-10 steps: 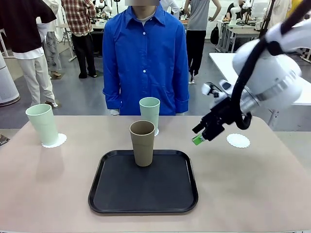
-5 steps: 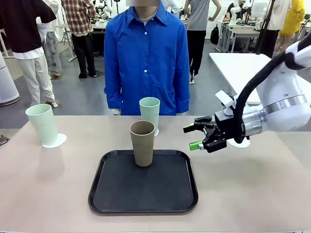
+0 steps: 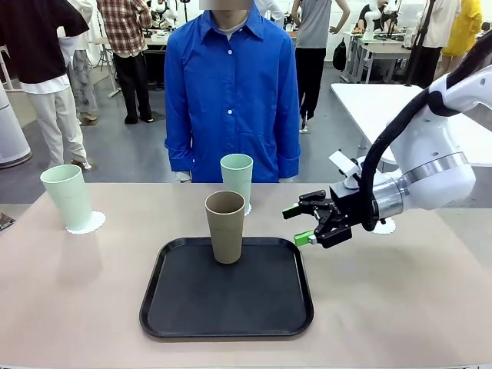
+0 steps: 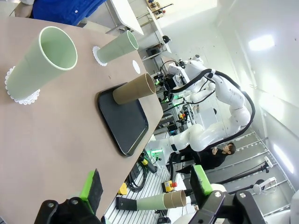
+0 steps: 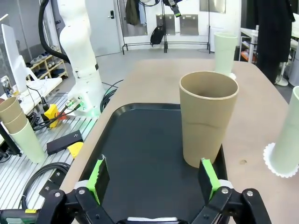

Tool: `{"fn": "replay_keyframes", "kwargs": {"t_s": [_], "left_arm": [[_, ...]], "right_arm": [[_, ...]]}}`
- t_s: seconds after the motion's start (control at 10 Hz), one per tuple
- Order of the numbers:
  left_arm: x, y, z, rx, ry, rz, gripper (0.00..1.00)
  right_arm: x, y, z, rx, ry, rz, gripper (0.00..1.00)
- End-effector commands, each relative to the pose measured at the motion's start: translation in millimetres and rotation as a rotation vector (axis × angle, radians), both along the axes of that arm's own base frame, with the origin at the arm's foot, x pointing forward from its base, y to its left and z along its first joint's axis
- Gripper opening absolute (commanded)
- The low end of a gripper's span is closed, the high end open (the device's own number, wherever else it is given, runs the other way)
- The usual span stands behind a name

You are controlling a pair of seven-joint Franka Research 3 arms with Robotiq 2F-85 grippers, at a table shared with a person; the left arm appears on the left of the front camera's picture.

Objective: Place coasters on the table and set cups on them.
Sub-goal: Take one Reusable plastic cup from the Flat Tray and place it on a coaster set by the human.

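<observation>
I count three cups on the table: two mint cups [image 3: 68, 197] on doilies [image 3: 85, 224], brown cup [image 3: 225, 226] on the tray [image 3: 227, 329], my right pincer [image 3: 301, 224] spread beside it.

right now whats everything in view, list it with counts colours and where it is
cups: 3 on the table, plus a stack of mint and brown ones off it; two pale mint green, one at far left and one at far centre, each on a coaster; one brown-tan cup on the tray
coasters: 3, white lace-edged; under the left cup, under the centre cup, a bare one at the right behind the arm
tray: 1, black, centre of table
table: 1, beige-tan
person: 1, blue shirt, far side
right gripper: open, beside the brown-tan cup, over the tray's right edge
left gripper: open, holding nothing
</observation>
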State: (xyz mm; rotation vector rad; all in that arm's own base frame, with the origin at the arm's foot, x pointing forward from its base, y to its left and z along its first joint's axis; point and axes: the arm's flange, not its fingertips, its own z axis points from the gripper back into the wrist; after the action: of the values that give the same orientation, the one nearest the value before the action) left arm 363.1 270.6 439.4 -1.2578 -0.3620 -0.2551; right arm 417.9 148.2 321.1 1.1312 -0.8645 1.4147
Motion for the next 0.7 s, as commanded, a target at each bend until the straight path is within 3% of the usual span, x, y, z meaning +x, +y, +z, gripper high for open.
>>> {"fn": "replay_keyframes", "kwargs": {"t_s": [0.0,0.3,0.6], "left_arm": [[-0.8,2.9,3.0,-0.007,-0.005,-0.008,1.00],[-0.8,2.9,3.0,-0.007,-0.005,-0.008,1.00],[-0.8,2.9,3.0,-0.007,-0.005,-0.008,1.00]], "right_arm": [[-6.3,-2.1,2.5,0.016,-0.007,-0.007,1.00],[11.7,13.6,-7.6,0.033,-0.016,-0.019,1.00],[36.5,43.6,-26.7,0.065,-0.025,-0.109,1.00]]}}
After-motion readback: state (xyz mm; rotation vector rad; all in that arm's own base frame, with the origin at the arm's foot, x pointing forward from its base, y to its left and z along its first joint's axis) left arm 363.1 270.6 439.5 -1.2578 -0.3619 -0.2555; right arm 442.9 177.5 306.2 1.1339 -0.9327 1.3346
